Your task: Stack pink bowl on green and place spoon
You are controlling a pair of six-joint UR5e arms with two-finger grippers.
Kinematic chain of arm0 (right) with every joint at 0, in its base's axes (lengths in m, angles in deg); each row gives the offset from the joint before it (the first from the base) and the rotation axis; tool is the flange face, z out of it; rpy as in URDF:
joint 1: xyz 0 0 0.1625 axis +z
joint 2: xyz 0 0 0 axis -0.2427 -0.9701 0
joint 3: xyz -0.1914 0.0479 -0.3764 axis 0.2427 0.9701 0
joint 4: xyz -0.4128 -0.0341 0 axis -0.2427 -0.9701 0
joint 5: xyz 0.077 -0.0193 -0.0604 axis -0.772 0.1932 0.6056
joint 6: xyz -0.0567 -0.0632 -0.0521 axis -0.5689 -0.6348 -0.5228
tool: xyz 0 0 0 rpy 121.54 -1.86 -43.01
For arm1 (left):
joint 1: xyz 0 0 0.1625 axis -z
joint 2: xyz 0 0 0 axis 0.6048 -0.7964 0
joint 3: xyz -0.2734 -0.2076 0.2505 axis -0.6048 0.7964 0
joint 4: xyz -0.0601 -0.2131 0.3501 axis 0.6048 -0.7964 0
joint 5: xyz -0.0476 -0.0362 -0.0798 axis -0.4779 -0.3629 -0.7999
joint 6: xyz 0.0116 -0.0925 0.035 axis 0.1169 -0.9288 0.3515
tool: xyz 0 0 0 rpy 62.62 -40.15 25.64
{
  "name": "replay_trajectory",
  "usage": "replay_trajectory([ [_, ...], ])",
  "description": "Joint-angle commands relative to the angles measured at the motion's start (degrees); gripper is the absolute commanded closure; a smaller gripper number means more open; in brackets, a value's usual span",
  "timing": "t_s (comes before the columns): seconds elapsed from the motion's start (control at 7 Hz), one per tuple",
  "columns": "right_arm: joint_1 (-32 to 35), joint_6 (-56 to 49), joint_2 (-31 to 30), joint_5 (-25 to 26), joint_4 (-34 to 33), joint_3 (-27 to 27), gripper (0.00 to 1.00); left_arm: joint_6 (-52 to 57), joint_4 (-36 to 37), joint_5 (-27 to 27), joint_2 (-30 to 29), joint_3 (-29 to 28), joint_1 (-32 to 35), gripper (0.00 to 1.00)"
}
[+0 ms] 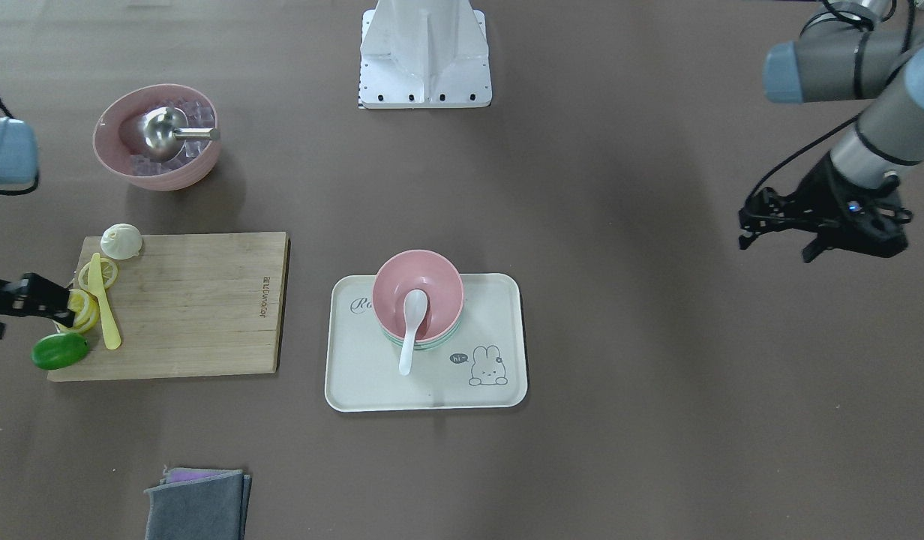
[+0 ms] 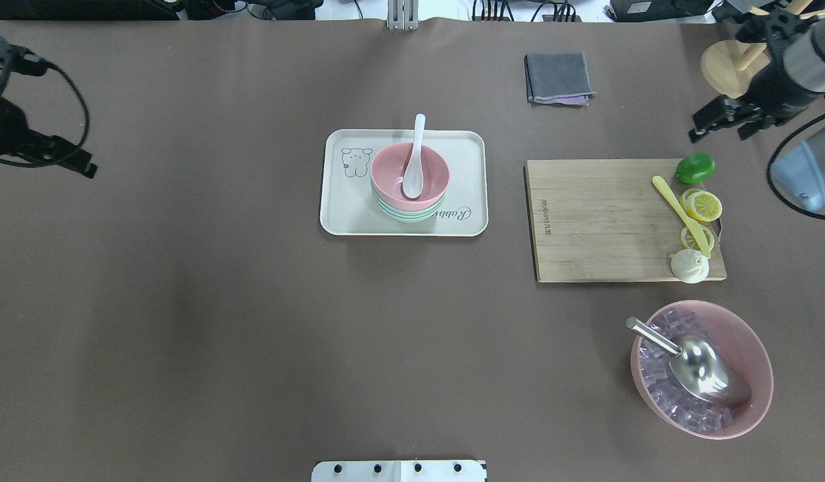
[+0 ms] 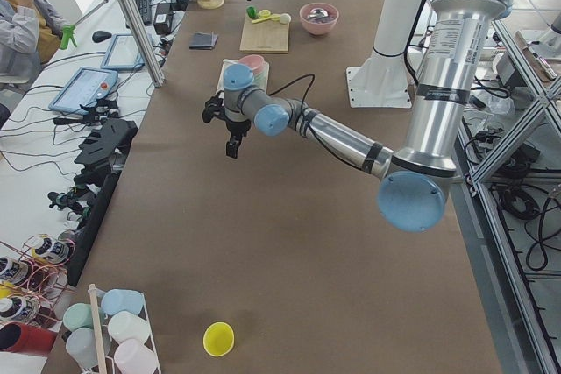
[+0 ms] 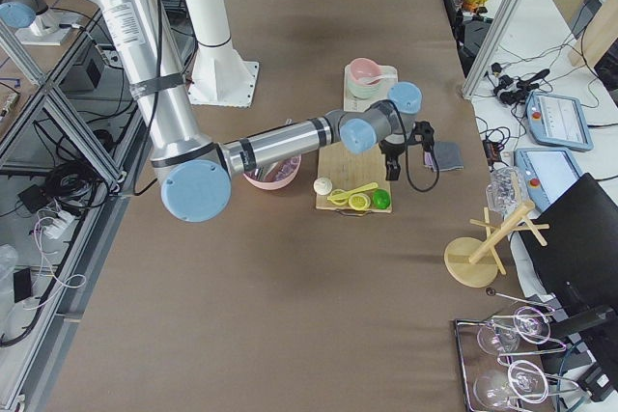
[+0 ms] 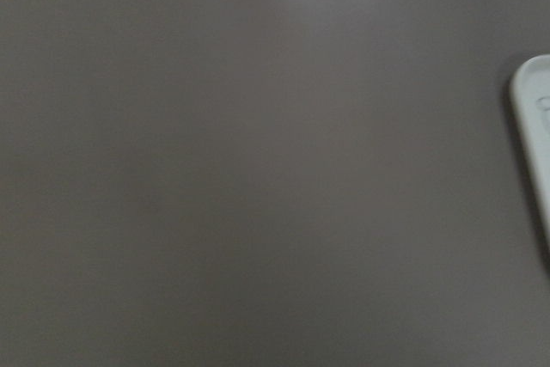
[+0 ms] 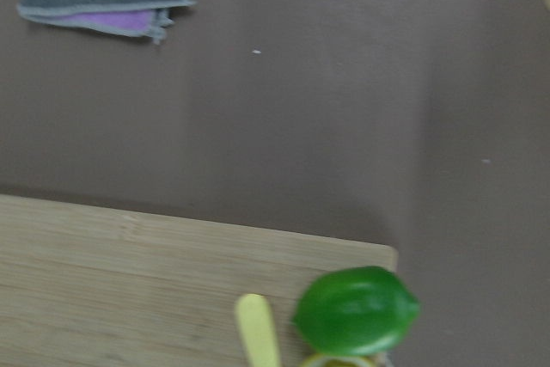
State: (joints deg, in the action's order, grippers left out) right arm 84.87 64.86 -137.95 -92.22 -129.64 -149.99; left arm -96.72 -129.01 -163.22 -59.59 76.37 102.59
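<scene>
On the tray [image 2: 339, 214] at mid-table we see the pink bowl [image 2: 386, 171] stacked on the green bowl [image 2: 406, 213], the spoon [image 2: 414, 164] resting inside, handle over the far rim. Farther out, the left gripper [image 1: 776, 249] and right gripper [image 2: 718, 134] hang spread, empty.

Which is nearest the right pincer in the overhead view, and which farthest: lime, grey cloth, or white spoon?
1. lime, at the cutting board corner, beside the right pincer.
2. grey cloth, farther left.
3. white spoon, in the pink bowl on the tray.
</scene>
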Motion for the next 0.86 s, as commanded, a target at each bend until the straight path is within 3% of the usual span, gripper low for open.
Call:
replay_trajectory([
  [0.0, 9.5, -19.4, -4.5, -0.8, -0.1, 6.0, 0.0, 18.8, 0.1, -1.7, 11.2, -3.2, 9.7, 0.03],
  [0.29, 11.3, -23.6, -4.7, -2.1, 0.3, 9.5, 0.0, 19.6, 0.1, -1.8, 10.2, -8.6, 11.3, 0.02],
  [0.71, 11.4, -23.6, -4.7, -3.0, 0.4, 9.5, 0.0, 19.3, 0.0, -3.9, 9.9, -8.7, 11.4, 0.02],
])
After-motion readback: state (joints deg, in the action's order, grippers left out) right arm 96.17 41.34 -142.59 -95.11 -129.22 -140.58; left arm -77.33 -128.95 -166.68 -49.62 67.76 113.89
